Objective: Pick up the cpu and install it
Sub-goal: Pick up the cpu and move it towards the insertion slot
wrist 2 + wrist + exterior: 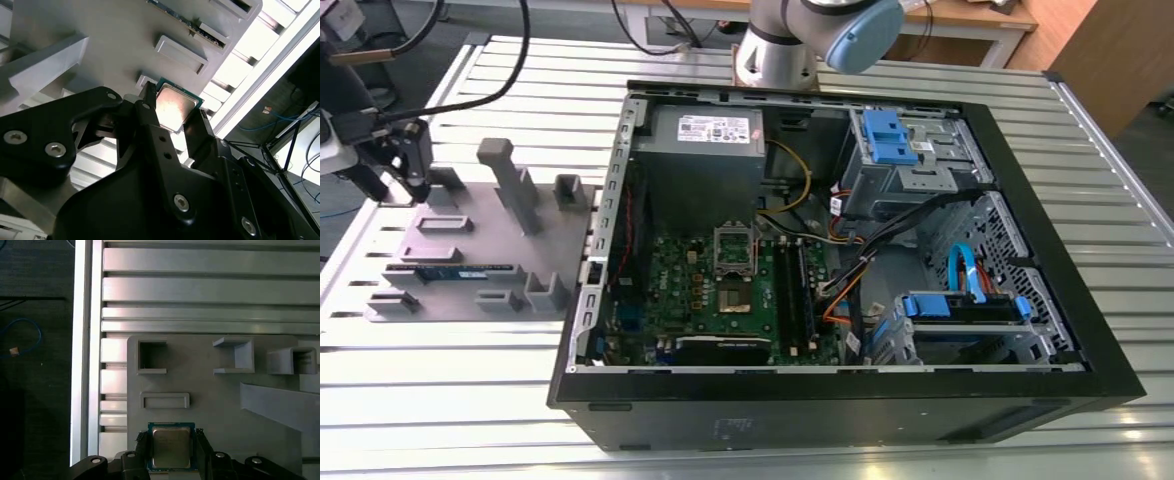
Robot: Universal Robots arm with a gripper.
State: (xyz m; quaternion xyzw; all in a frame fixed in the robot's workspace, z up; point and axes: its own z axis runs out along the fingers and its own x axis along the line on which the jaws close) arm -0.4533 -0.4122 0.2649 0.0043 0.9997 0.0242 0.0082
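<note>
Gripper (171, 441) clamped on cpu (171, 449): chip sits btwn its two fingers (142, 446), both edges touching, silver top up; grey fixture plate (215, 405) just below.

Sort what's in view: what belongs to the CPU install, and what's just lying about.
Part of the job:
- the cpu, gripped at two edges by the tool
- the gray fixture plate beneath it
- the motherboard in the open computer case

Lying about:
- the memory stick on the plate
- the blue drive brackets
- the cables inside the case
</note>
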